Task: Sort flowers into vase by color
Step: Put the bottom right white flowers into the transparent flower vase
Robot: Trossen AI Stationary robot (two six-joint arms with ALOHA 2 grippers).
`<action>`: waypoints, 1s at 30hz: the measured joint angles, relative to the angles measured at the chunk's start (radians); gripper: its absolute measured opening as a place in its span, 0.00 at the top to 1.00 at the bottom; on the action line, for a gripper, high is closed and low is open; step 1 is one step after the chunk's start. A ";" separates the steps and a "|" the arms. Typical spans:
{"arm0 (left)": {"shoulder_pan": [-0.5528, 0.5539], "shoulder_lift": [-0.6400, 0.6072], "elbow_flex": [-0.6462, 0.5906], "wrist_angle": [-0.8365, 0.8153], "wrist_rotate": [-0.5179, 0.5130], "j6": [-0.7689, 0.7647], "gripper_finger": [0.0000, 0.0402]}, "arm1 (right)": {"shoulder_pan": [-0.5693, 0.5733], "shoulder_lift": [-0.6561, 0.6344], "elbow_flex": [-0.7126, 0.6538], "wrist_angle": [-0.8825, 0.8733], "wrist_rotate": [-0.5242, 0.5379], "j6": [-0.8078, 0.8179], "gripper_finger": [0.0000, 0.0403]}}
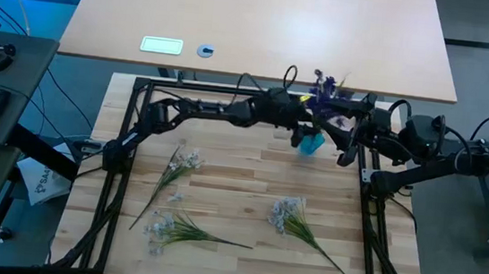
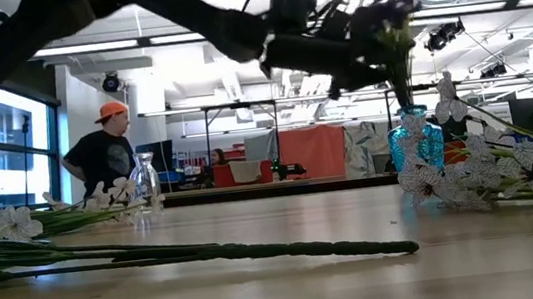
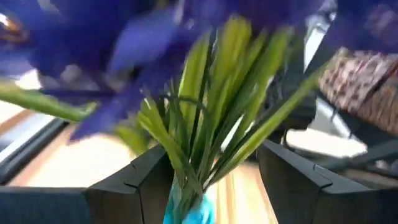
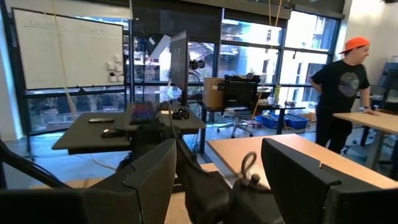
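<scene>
Wooden tabletop (image 1: pixel 240 182) carries three pale whitish-blue sprigs: one at left (image 1: pixel 177 168), one front-left (image 1: pixel 183 230), one front-right (image 1: pixel 299 221). Left gripper (image 3: pixel 205 180) hangs at the far right over the blue vase (image 1: pixel 310 143), fingers spread wide around the purple flowers' (image 1: pixel 324 89) green stems standing in it. Right gripper (image 4: pixel 217 168) is held high above the table, open and empty.

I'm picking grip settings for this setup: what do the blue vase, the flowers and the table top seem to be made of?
The blue vase looks like tinted glass: see-through and shiny. The pale flowers lying on the table seem artificial, probably fabric petals on thin plastic stems, though that is hard to confirm. The table top looks like wood, made of joined light strips with a smooth, faintly glossy finish.
</scene>
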 joint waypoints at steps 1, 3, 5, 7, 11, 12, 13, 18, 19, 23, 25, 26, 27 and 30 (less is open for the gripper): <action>0.008 -0.020 0.000 -0.066 0.005 0.011 0.47 | 0.000 0.000 0.000 0.000 0.006 -0.003 0.42; 0.024 -0.059 0.000 -0.196 0.020 0.045 0.47 | 0.000 0.000 0.000 0.002 0.008 -0.003 0.42; 0.038 -0.094 0.000 -0.310 0.027 0.088 0.47 | 0.000 0.000 0.000 0.005 0.009 -0.004 0.42; 0.052 -0.126 0.000 -0.430 0.052 0.117 0.47 | 0.000 0.000 0.000 0.007 0.009 -0.006 0.42; 0.065 -0.197 0.000 -0.695 0.067 0.175 0.47 | 0.000 0.000 0.000 0.018 0.009 -0.003 0.42; 0.066 -0.214 0.000 -0.762 0.068 0.191 0.47 | 0.000 0.000 0.000 0.023 0.008 -0.003 0.42; 0.066 -0.231 0.000 -0.826 0.068 0.203 0.47 | 0.000 0.000 0.000 0.028 0.008 -0.003 0.42; 0.062 -0.294 0.000 -1.067 0.098 0.225 0.47 | 0.000 0.000 0.000 0.039 0.007 0.057 0.42; 0.062 -0.305 0.000 -1.092 0.120 0.212 0.47 | 0.000 0.000 0.000 0.039 0.006 0.081 0.42; 0.054 -0.351 -0.003 -1.134 0.204 0.153 0.47 | 0.000 0.006 0.000 0.042 0.005 0.142 0.42; 0.041 -0.385 -0.026 -1.120 0.225 0.132 0.47 | 0.000 0.017 0.000 0.046 0.000 0.163 0.42; 0.031 -0.411 -0.049 -1.107 0.225 0.126 0.47 | 0.000 0.023 0.000 0.051 -0.009 0.168 0.42; 0.022 -0.441 -0.083 -1.093 0.225 0.116 0.47 | 0.000 0.033 0.000 0.053 -0.014 0.176 0.42; -0.005 -0.553 -0.233 -0.990 0.223 0.065 0.47 | 0.000 0.059 0.000 0.050 -0.045 0.187 0.42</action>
